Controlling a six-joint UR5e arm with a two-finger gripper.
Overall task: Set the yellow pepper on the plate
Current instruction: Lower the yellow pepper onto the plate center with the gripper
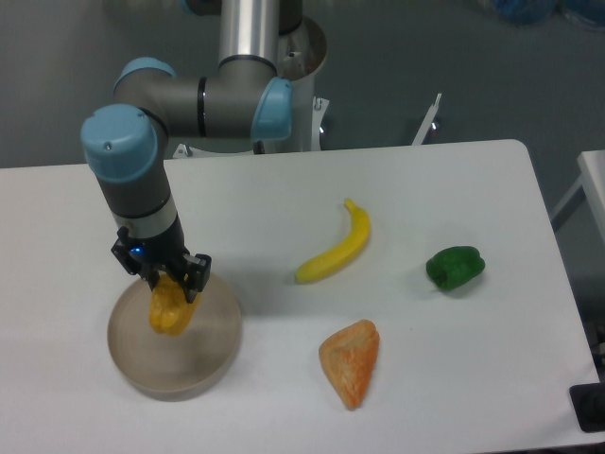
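The yellow pepper hangs over the middle of the round beige plate, which sits at the table's front left. My gripper is shut on the pepper's top and points straight down above the plate. I cannot tell whether the pepper touches the plate's floor. The arm hides the pepper's stem.
A yellow banana lies mid-table. An orange wedge-shaped piece sits near the front edge, right of the plate. A green pepper rests at the right. The robot base stands behind the table.
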